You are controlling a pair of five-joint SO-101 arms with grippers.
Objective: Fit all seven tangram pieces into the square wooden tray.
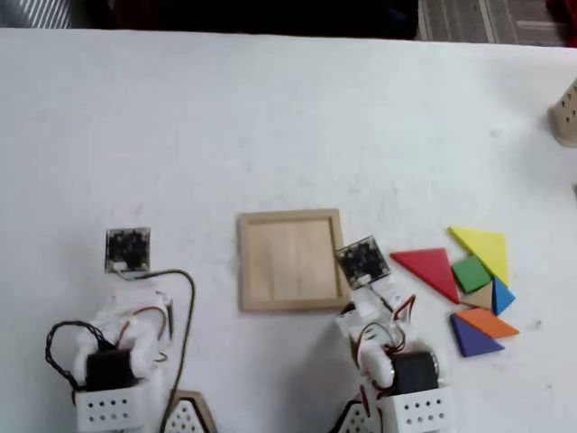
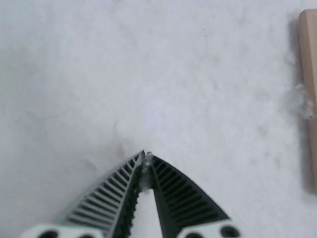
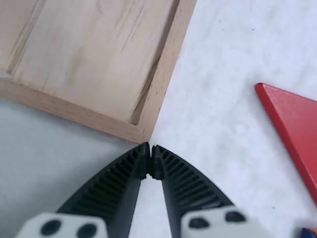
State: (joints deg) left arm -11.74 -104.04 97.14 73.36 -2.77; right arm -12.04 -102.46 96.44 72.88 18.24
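Right gripper [image 3: 149, 149] closed, empty, tips at the near corner of the empty tray [image 1: 288, 216]. Red triangle [image 1: 429, 269] lies just to my right, long edge angled away; other pieces [image 1: 487, 321] beyond. Left gripper [image 2: 145, 156] closed, empty, across the tray: right arm nearer
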